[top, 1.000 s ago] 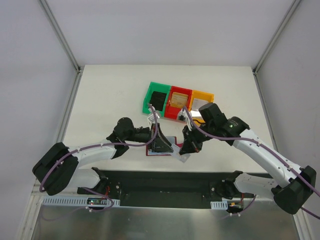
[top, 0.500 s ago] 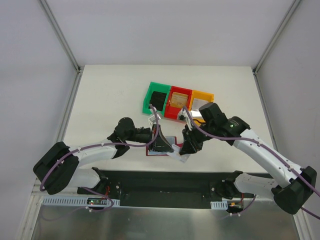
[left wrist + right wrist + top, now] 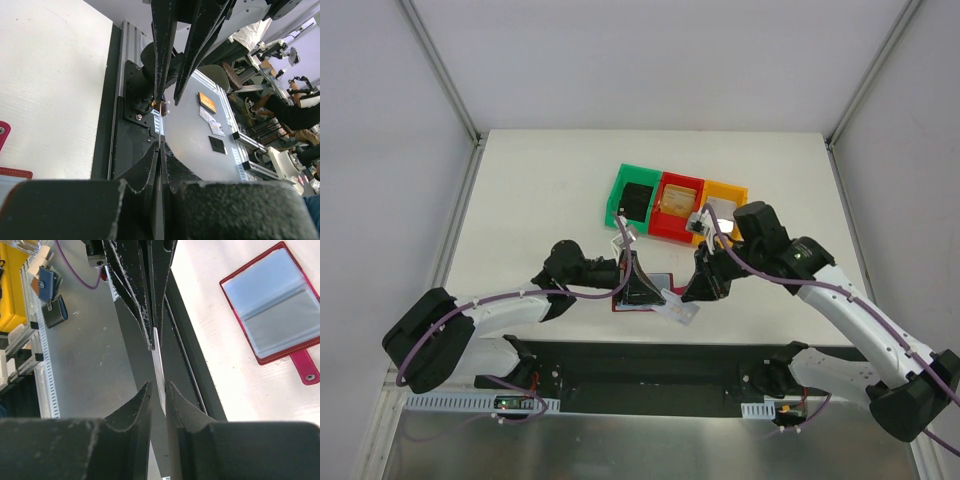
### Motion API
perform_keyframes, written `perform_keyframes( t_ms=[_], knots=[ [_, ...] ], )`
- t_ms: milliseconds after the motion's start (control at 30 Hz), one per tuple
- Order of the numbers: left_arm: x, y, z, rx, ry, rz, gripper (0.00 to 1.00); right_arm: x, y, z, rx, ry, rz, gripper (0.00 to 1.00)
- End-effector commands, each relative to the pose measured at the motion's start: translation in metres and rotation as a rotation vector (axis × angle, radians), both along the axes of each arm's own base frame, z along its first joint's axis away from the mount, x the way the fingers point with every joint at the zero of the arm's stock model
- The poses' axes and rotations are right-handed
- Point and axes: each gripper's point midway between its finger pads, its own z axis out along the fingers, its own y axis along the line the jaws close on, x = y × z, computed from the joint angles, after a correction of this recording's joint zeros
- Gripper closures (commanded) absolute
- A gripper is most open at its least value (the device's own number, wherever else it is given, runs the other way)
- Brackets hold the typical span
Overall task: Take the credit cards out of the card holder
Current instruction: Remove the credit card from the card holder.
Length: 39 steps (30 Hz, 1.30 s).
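one thin silvery card [image 3: 159, 371], edge-on, in the left end effector.

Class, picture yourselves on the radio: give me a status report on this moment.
Right hand slightly open beside silvery credit card, lifted out. Left hand shut on it, over card holder, which lies open. Nothing blocking.

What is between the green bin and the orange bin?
A red bin holding a tan-gold card, beside the green bin and orange bin; the top view shows it.
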Motion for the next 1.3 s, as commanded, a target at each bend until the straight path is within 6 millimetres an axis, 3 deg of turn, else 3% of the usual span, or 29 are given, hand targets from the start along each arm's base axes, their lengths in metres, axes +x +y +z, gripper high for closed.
perform_keyframes(
  t_ms=[0,300,733,800,867,933,1067,1133,1267],
  knots=[
    [-0.001,0.000,0.022,-0.088,-0.096,0.004,1.00,-0.005,0.006,0.012,0.074,0.005,0.027,0.82],
    [-0.001,0.000,0.030,-0.112,-0.116,0.010,1.00,-0.005,0.005,0.007,0.059,0.018,0.021,0.76],
    [0.001,0.000,0.026,-0.102,-0.105,0.025,1.00,-0.004,0.004,0.008,0.062,0.014,0.018,0.99],
    [0.002,-0.001,0.023,-0.086,-0.090,0.024,0.73,-0.005,0.005,0.012,0.082,0.002,0.038,0.99],
    [0.005,-0.002,0.019,-0.058,-0.065,0.037,0.61,-0.007,0.004,0.020,0.103,-0.028,0.039,0.99],
    [0.010,0.000,0.014,-0.029,-0.044,0.076,0.57,-0.003,0.001,0.026,0.106,-0.062,0.012,0.99],
    [0.027,0.015,0.002,0.026,-0.024,0.232,0.56,0.026,-0.010,0.025,0.023,-0.100,-0.144,0.99],
    [0.046,0.028,-0.007,0.059,-0.001,0.383,0.57,0.052,-0.025,0.013,-0.084,-0.127,-0.299,0.99],
    [0.058,0.053,-0.007,0.044,0.008,0.563,0.59,0.105,-0.056,0.000,-0.258,-0.277,-0.533,0.99]
  ],
)
